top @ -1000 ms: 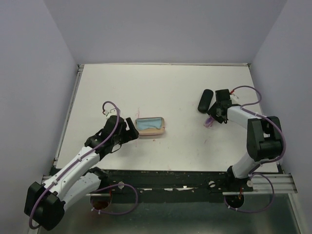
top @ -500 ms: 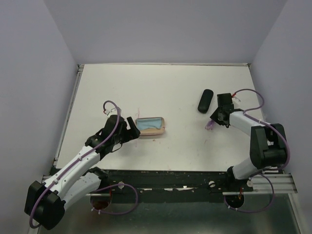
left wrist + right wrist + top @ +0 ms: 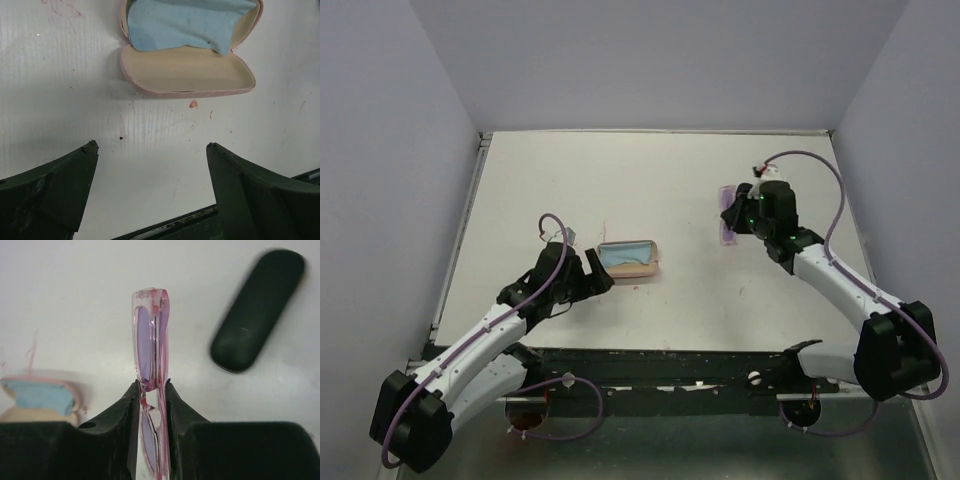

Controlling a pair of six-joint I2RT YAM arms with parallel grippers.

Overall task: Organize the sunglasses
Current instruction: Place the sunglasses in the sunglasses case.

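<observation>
- Clearly, right gripper (image 3: 151,385) was clamped on the pink-purple sunglasses (image 3: 150,340), held edge-on above the table (image 3: 650,180), right side.
- Black case (image 3: 257,310) lay closed near them.
- Left gripper (image 3: 150,147) was spread wide, empty, just near of the open pink case (image 3: 187,75) holding 1 blue cloth (image 3: 190,22).

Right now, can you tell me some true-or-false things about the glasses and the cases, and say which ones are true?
1. The right gripper is pinching the pink-purple sunglasses. True.
2. The pink case is shut. False: it lies open, with a blue cloth inside.
3. The left gripper is holding the blue cloth. False: it is open and empty, just short of the pink case.
4. The black case is closed. True.
</observation>
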